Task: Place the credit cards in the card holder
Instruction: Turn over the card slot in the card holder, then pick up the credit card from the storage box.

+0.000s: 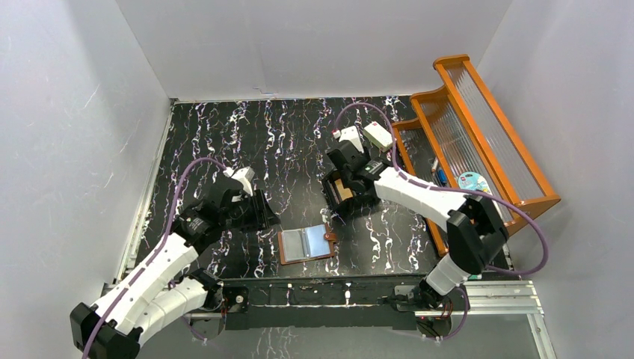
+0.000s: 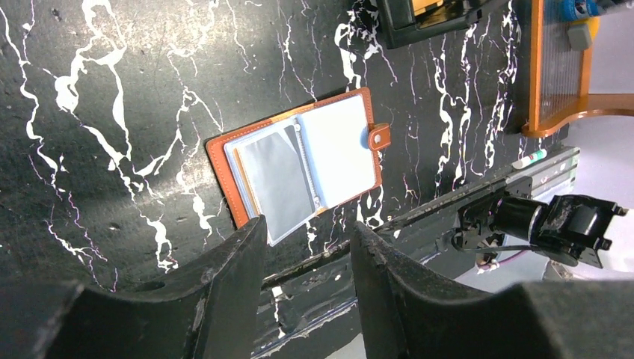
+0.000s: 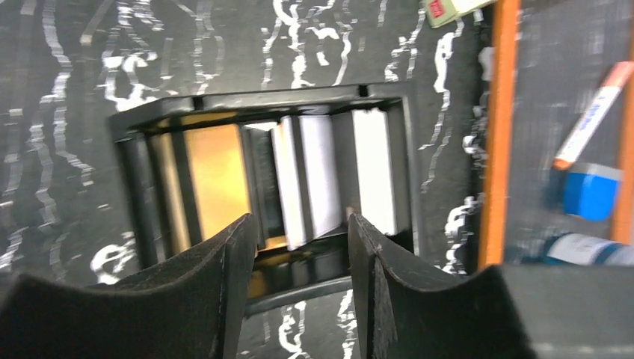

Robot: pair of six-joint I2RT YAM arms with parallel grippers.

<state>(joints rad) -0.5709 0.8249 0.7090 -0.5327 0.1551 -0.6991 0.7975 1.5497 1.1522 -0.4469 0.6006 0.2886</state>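
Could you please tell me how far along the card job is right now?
Done: the card holder lies open, its sleeves apparently empty. In hand: nothing; the open right gripper hovers over the cards standing in the black box, the left gripper open near the holder. Left: every card.

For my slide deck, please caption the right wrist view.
Right arm's jaws open above the black box holding orange and white credit cards, beside an orange rack.
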